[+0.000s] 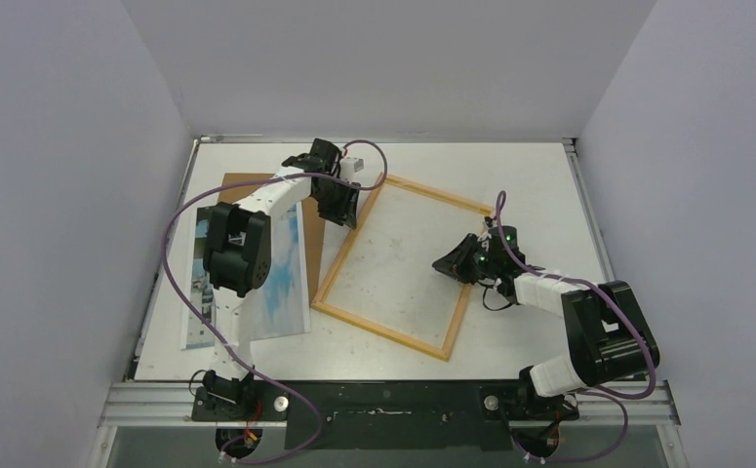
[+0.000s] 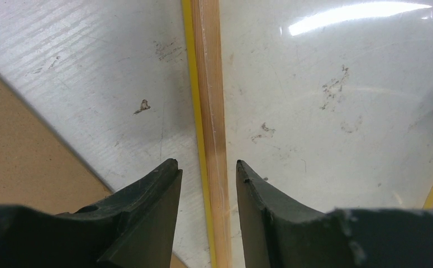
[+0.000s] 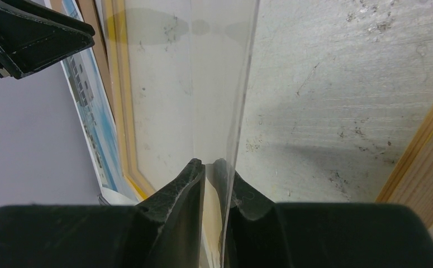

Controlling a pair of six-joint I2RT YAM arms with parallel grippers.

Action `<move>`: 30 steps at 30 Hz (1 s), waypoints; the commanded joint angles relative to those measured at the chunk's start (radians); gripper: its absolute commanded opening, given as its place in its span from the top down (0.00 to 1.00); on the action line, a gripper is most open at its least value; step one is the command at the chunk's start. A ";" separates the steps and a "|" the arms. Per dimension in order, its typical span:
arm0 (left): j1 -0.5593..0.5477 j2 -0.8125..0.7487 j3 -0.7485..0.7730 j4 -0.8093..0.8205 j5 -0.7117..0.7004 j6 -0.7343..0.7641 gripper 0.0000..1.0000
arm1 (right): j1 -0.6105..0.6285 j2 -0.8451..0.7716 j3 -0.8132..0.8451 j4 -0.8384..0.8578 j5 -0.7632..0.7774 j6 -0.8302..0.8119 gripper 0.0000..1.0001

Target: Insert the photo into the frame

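Observation:
The frame (image 1: 385, 327) lies in the middle of the table with its pale wood back up; a yellow edge shows along its rail (image 2: 209, 84). My left gripper (image 1: 340, 207) is open over the frame's upper-left rail, its fingers (image 2: 205, 164) straddling the rail with a gap on each side. My right gripper (image 1: 455, 261), inside the frame near its right rail (image 3: 420, 162), is shut (image 3: 214, 163) on the edge of a clear pane (image 3: 203, 84). The photo (image 1: 286, 283) lies picture up at the left, partly under the left arm, and shows as a blue strip (image 3: 91, 111).
A brown backing panel (image 1: 242, 183) lies under the photo's far end, its corner showing in the left wrist view (image 2: 13, 139). The white table (image 1: 549, 175) is scuffed. Grey walls close in on the left, back and right.

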 commanded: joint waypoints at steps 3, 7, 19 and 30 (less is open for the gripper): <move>-0.006 -0.009 -0.002 0.046 -0.003 0.014 0.62 | -0.009 0.018 0.024 0.017 -0.009 -0.028 0.86; -0.007 -0.010 -0.006 0.046 -0.003 0.014 0.62 | -0.022 0.031 0.022 0.018 -0.011 -0.031 0.86; -0.019 -0.010 -0.018 0.053 -0.006 0.011 0.60 | -0.037 0.030 0.005 0.018 -0.021 -0.035 0.86; -0.026 -0.008 -0.019 0.056 -0.007 0.009 0.60 | -0.032 0.048 -0.010 0.049 -0.063 0.009 0.86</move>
